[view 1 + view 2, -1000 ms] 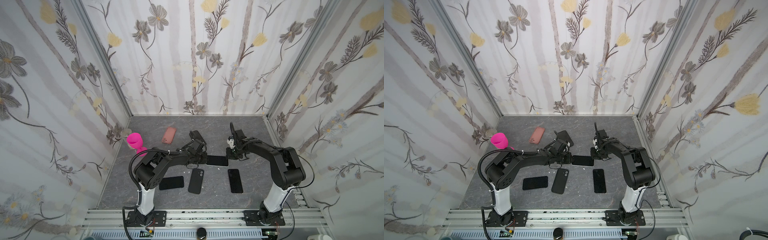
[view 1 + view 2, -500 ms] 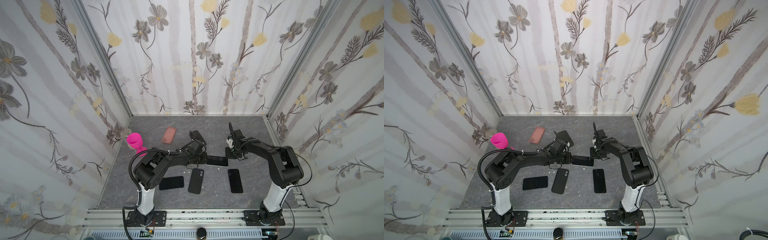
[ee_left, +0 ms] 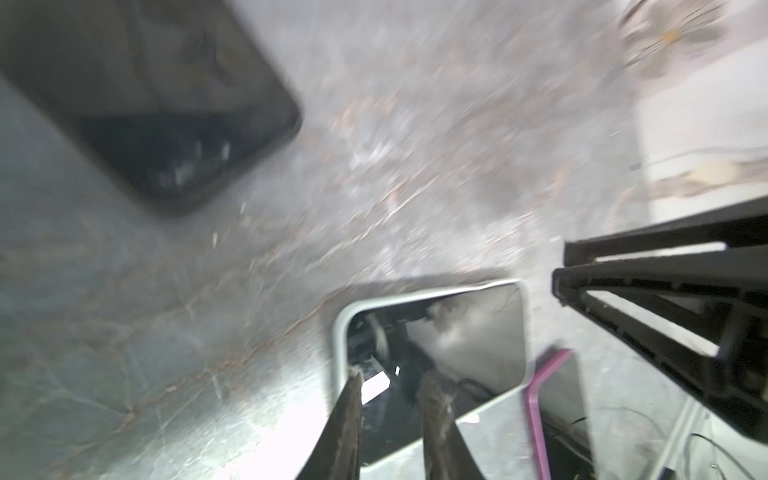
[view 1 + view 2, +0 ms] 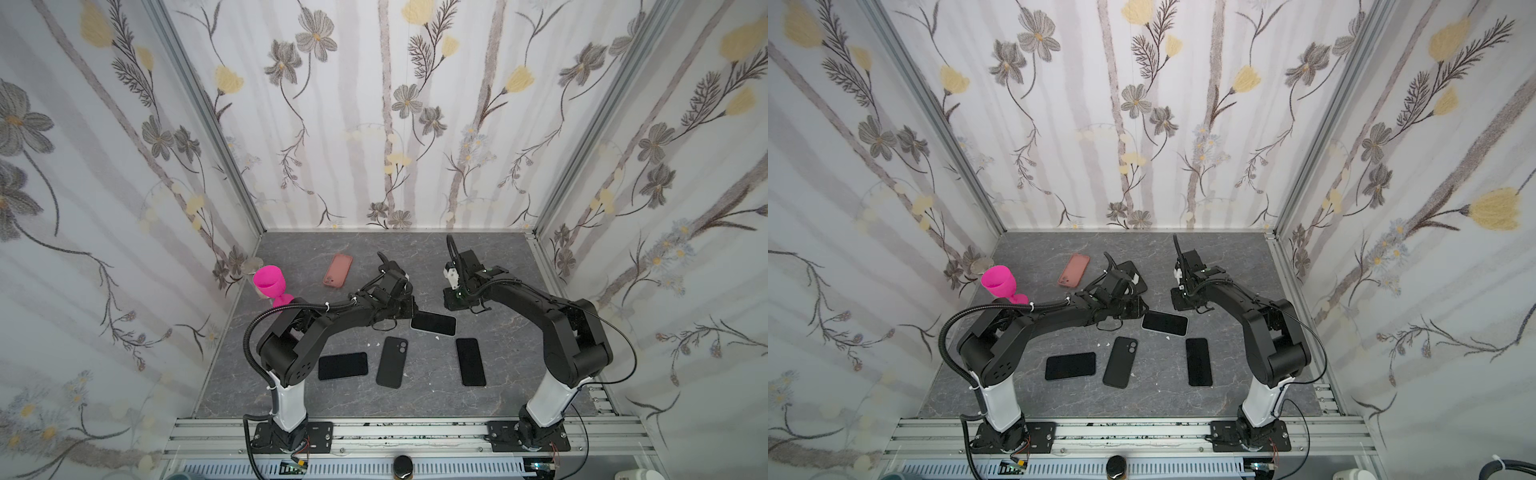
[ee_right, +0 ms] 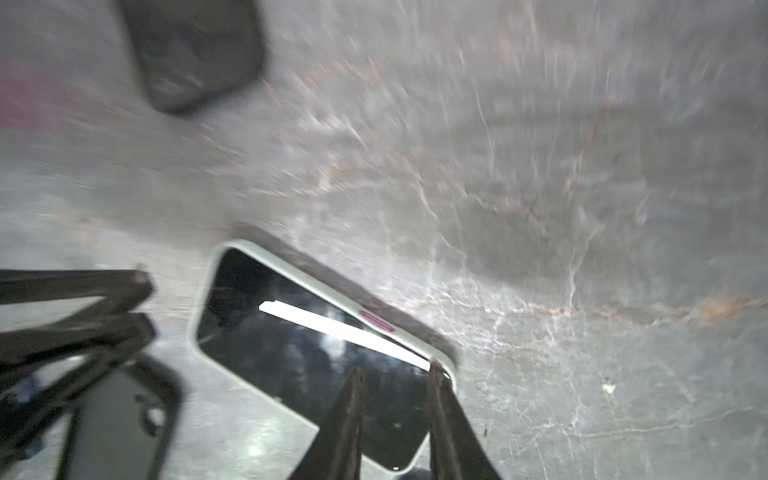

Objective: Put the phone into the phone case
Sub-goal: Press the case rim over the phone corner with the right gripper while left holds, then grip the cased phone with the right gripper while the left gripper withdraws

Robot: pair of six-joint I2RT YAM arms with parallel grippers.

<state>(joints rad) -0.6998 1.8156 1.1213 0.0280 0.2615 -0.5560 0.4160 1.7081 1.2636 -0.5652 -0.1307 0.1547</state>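
A phone with a dark screen lies inside a light-rimmed phone case (image 4: 433,323) (image 4: 1164,323) flat on the grey floor, at the middle in both top views. My left gripper (image 4: 410,312) (image 3: 392,376) hangs over its left end. The jaws stand a little apart, one fingertip (image 3: 355,376) at the case rim and the other over the screen, gripping nothing. My right gripper (image 4: 454,307) (image 5: 395,370) is over the phone's (image 5: 307,353) right end. Its jaws are slightly open, one fingertip (image 5: 434,368) at the rim near a pink side button.
A pink case (image 4: 338,271) and a pink goblet (image 4: 270,282) stand at the back left. A black case (image 4: 1136,276) lies behind my left wrist. Nearer the front lie a black phone (image 4: 343,365), a black case (image 4: 392,361) and another black phone (image 4: 470,361).
Both arms have risen a little, and the cased phone stays about where it was. The right gripper's jaws have come a little apart.
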